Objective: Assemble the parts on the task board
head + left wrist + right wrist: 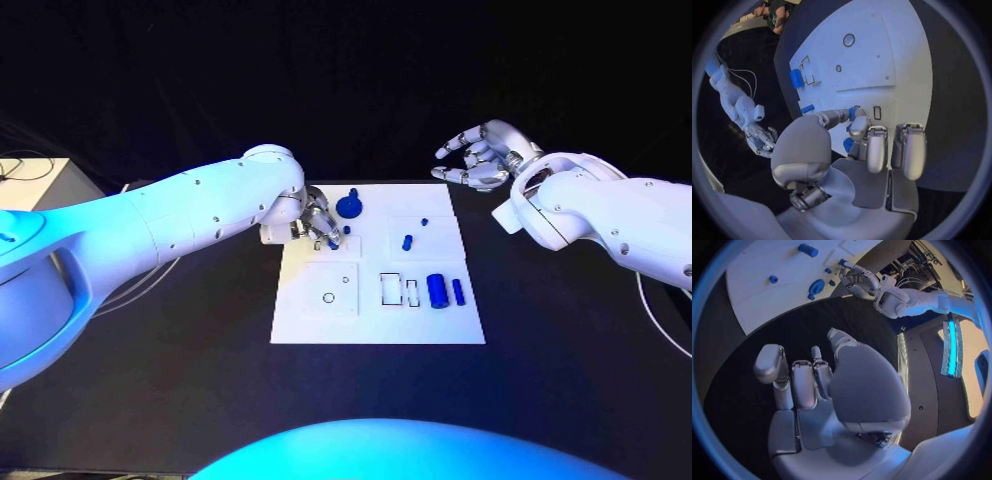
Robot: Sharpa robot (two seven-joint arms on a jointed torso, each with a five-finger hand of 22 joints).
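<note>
The white task board (433,325) lies in the middle of the black table. My left hand (319,224) is over the board's far left part and pinches a small blue part (333,241) between thumb and finger; the left wrist view shows that blue part (855,112) at the fingertips (859,128). A round blue part (353,206) stands just right of the hand. Two small blue pegs (424,219) (407,240) stand further right. A thick blue cylinder (437,290) and a thin blue bar (459,291) lie at mid right. My right hand (482,155) hovers beyond the board's far right corner, fingers apart, holding nothing.
Two rectangular outlines mark the board's near middle. The right wrist view shows the board (767,262) and my left hand (858,283) beyond my right hand (811,385). A pale box (26,180) stands off the table's far left.
</note>
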